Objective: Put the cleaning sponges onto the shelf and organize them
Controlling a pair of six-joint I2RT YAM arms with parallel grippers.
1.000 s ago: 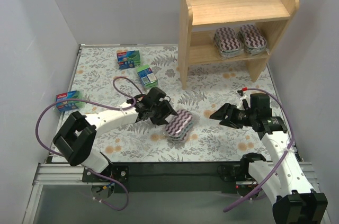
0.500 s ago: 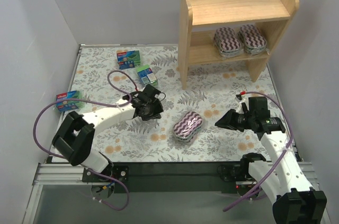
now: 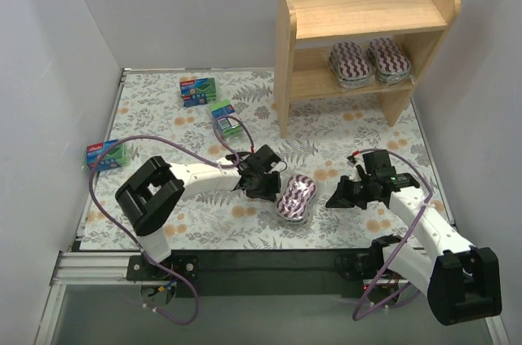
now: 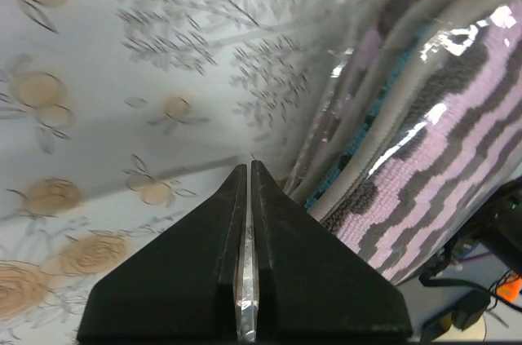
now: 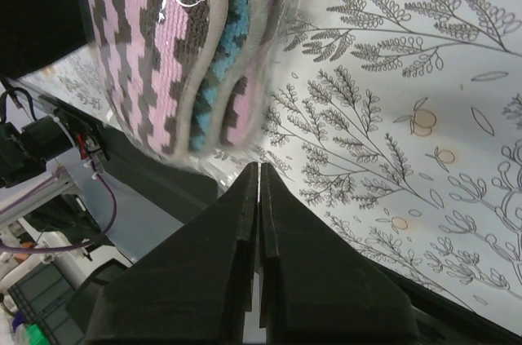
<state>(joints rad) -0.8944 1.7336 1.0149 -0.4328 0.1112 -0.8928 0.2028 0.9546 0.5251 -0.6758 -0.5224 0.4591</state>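
Observation:
One maroon-and-white striped cleaning sponge (image 3: 297, 196) in clear wrap lies on the floral mat between both arms. It fills the right of the left wrist view (image 4: 440, 157) and the upper left of the right wrist view (image 5: 147, 35). My left gripper (image 3: 273, 190) (image 4: 248, 164) is shut at its left side, with a thin strip of clear film showing between the jaws. My right gripper (image 3: 329, 200) (image 5: 258, 165) is shut, tips at the wrapper's edge on the sponge's right. Two more striped sponges (image 3: 352, 64) (image 3: 388, 59) sit on the lower tier of the wooden shelf (image 3: 367, 11).
Three green sponge packs lie on the mat's left part: one at the back (image 3: 198, 90), one nearer the middle (image 3: 225, 115), one by the left wall (image 3: 104, 154). The shelf stands at the back right. The black table edge (image 3: 269, 259) runs just in front of the sponge.
Both grippers have gone from open to shut and closed in on the striped sponge from either side. The sponge has shifted slightly right and turned more lengthwise.

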